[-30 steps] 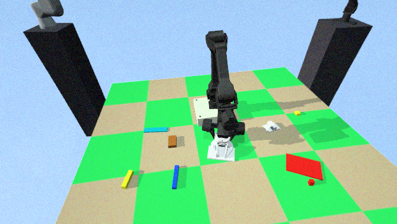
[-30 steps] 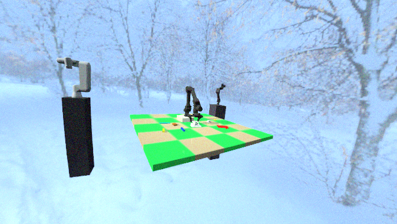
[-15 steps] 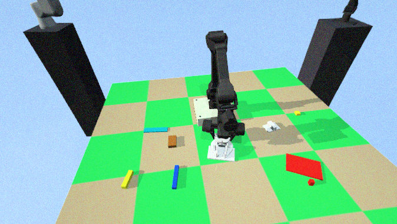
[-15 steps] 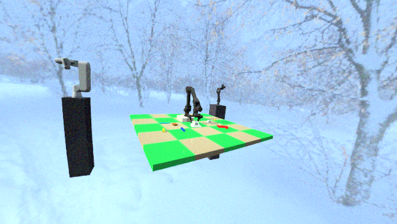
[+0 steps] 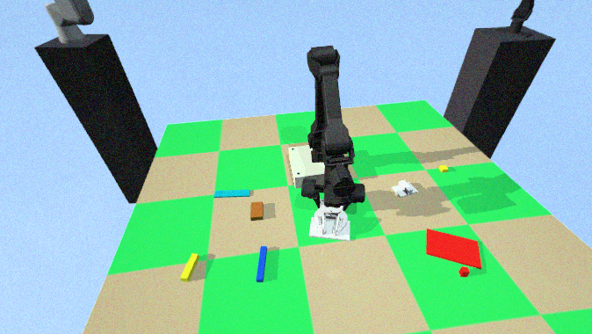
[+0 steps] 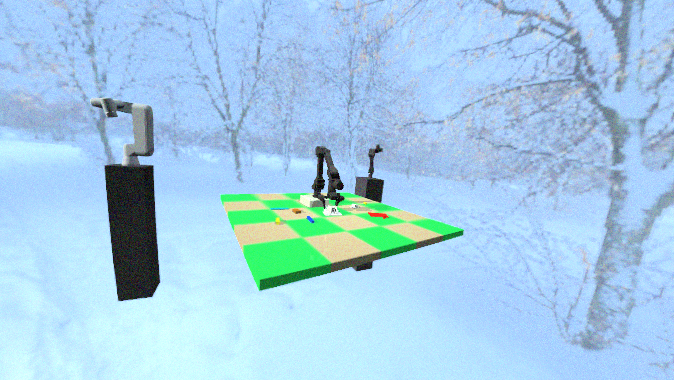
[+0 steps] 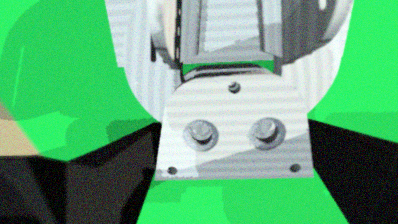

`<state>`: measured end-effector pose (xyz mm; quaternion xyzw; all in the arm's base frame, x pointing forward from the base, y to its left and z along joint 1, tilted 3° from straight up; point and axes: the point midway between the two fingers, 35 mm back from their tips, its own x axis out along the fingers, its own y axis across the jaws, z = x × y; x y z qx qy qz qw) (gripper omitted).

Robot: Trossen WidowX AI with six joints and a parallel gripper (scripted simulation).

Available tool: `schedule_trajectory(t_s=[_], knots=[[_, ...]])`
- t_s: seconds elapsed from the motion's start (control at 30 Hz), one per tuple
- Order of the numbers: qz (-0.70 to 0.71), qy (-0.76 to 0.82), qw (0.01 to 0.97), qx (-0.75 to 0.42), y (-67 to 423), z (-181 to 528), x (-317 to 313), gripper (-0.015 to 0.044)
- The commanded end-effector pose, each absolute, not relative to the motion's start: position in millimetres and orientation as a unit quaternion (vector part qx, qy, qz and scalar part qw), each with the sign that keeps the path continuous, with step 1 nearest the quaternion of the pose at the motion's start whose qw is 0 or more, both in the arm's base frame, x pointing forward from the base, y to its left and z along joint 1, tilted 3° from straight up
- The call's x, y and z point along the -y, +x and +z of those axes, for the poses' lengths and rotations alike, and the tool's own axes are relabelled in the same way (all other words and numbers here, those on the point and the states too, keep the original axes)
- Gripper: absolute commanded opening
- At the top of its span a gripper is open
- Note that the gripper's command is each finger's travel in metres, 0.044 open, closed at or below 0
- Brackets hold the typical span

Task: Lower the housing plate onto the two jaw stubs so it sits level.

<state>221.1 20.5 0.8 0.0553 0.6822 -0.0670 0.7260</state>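
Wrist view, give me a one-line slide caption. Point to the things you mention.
The pincer [image 7: 228, 128] grips the white housing plate [image 7: 232, 112], with a grey stub [image 7: 201, 130] showing in each large hole.

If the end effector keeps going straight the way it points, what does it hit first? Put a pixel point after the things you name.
Likely the white fixture [image 5: 317, 229] [image 6: 327, 213] [image 7: 131, 82]: the plate [image 7: 235, 112] in the end effector [image 5: 332, 206] [image 6: 333, 205] [image 7: 228, 128] already has both stubs [image 7: 201, 131] showing in its holes. Remaining gap unclear.
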Motion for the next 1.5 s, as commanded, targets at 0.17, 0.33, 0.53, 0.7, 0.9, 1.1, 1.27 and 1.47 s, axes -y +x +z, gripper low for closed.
schedule_trajectory(t_s=[0.17,0.33,0.53,0.7,0.9,1.1,1.27,1.47], knots=[[-0.065,0.055,0.725,-0.683,220.1,-1.9,-20.7,0.0351],[-0.065,0.055,0.725,-0.683,220.2,-2.8,-20.7,0.0351],[-0.065,0.055,0.725,-0.683,220.2,-3.7,-20.7,0.0351],[-0.065,0.055,0.725,-0.683,220.3,-5.3,-20.6,0.0351],[-0.065,0.055,0.725,-0.683,220.3,-5.7,-20.6,0.0351],[-0.065,0.055,0.725,-0.683,220.4,-7.7,-20.6,0.0351],[-0.065,0.055,0.725,-0.683,220.4,-7.7,-20.6,0.0351],[-0.065,0.055,0.725,-0.683,220.4,-7.7,-20.6,0.0351]])
